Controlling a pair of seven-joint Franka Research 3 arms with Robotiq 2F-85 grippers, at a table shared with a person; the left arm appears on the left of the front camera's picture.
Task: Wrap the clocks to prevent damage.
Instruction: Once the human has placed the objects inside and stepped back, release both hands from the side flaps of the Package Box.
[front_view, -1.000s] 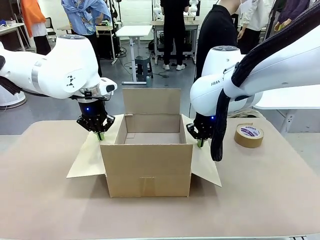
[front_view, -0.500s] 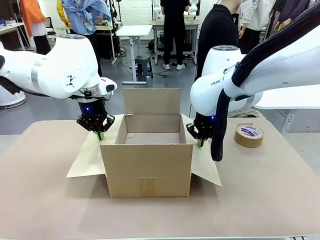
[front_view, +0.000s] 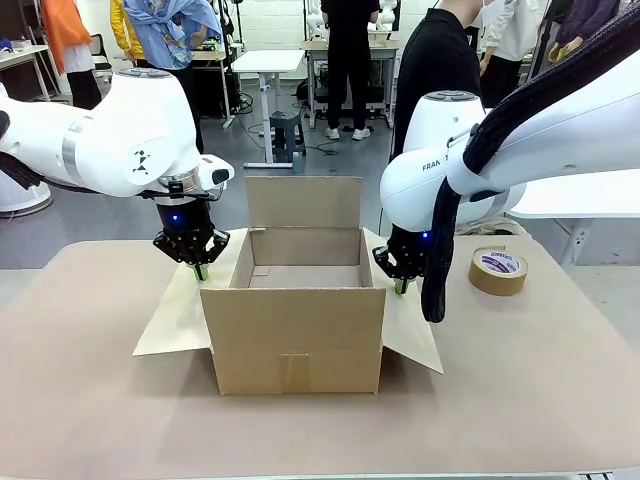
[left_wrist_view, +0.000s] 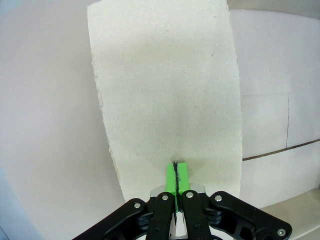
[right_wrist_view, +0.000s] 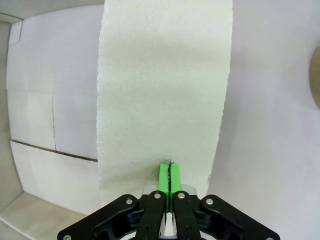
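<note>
Cardboard box (front_view: 295, 330) sits at centre of bench (front_view: 90, 400): top open, far flap upright, side flaps folded outward & down. Clocks: posn cannot be told. L hand (front_view: 201, 270): pads shut together, nothing between, tips down on L side flap (front_view: 178, 315). R hand (front_view: 401, 286): likewise shut, empty, tips on R side flap (front_view: 408, 325). Each flap lies directly under its own-side hand, long axis near-to-far along box wall. Opening lies inboard, between hands. Tape roll (front_view: 497, 271) is near R hand, outboard.

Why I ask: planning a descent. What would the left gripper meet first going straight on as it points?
The left gripper, jaws shut, points down at the folded-out cardboard flap; it would meet that flap first. It may already touch it; depth is unclear.
</note>
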